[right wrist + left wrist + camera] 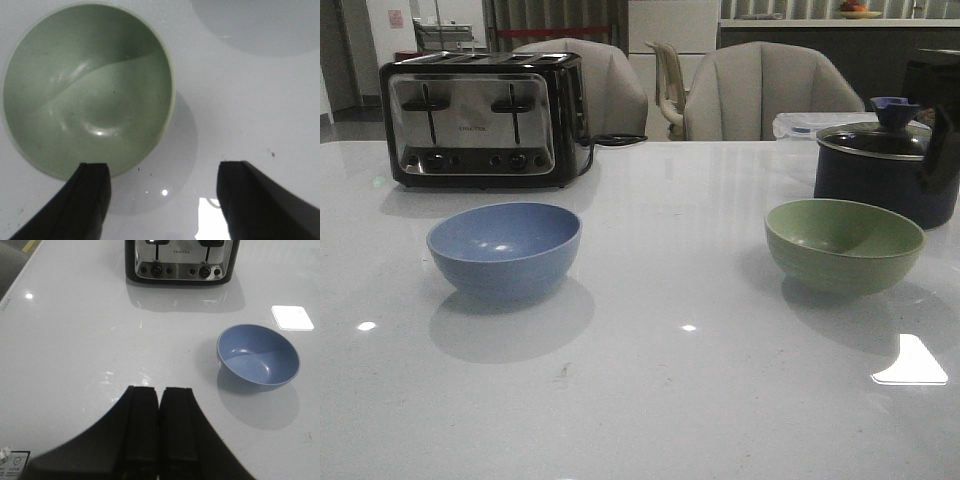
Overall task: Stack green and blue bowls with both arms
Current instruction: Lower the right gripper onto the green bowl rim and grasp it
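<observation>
Hovering with my right gripper spread wide over the green bowl, I judge it rigid, light and smooth-walled, best pinched across the rim nearest my fingers. My left gripper is pressed together, the blue bowl off beside it. Both bowls sit upright, well apart, toaster and navy lidded pot behind.

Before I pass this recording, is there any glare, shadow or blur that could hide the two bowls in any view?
Front view: bright and clear, bright glare patch on the table near the green bowl, not on it; blue bowl casts a soft shadow. Left wrist view: sharp, glare patch beyond the blue bowl. Right wrist view: green bowl half shaded inside, rim clear; right gripper fingers blurred.
</observation>
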